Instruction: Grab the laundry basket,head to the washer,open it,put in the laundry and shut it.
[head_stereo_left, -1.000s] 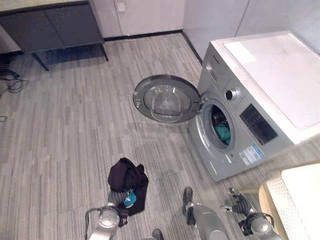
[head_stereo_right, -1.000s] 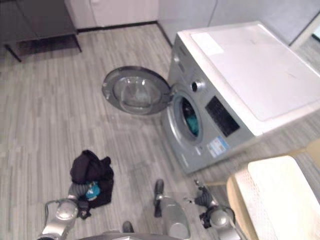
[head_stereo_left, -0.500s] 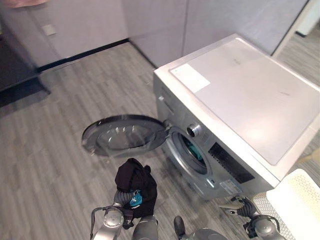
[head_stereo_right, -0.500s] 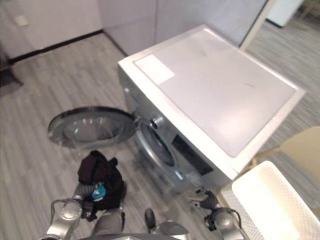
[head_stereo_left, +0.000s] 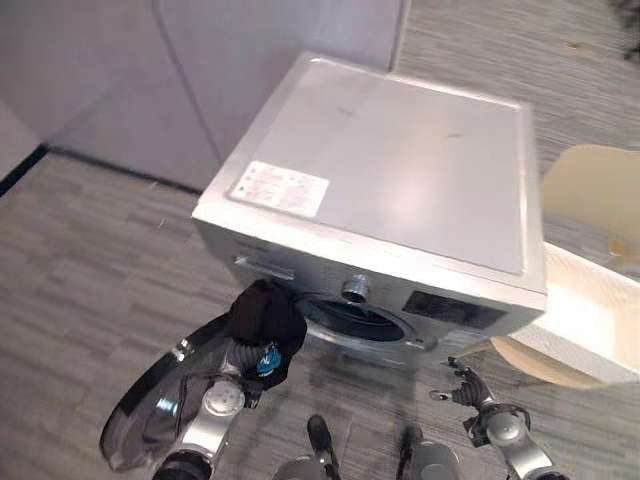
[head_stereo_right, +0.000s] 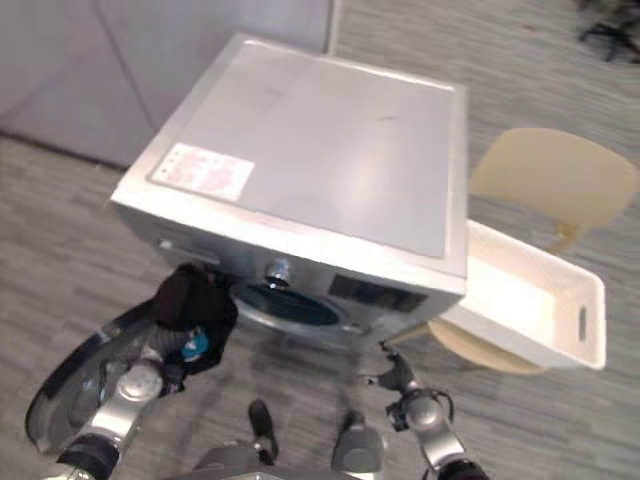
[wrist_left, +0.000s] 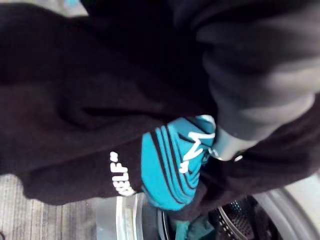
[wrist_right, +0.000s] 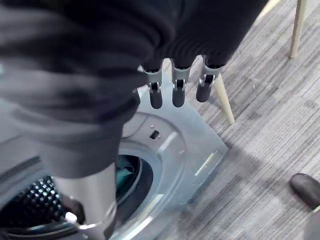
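The left hand (head_stereo_left: 247, 362), fingers wrapped in the dark garment (head_stereo_left: 265, 316), has carried it up to the washer (head_stereo_left: 400, 200) opening at 12 o'clock (door (head_stereo_left: 150, 410) open), while the right hand (head_stereo_right: 395, 378) hangs slack and empty.

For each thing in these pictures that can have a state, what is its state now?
Washer door: swung fully open.
Washer drum: teal laundry already inside.
Black garment: bunched, held up at the washer opening.
Left hand: shut on the black garment.
Right hand: open, holding nothing.
White laundry basket: on the chair beside the washer.
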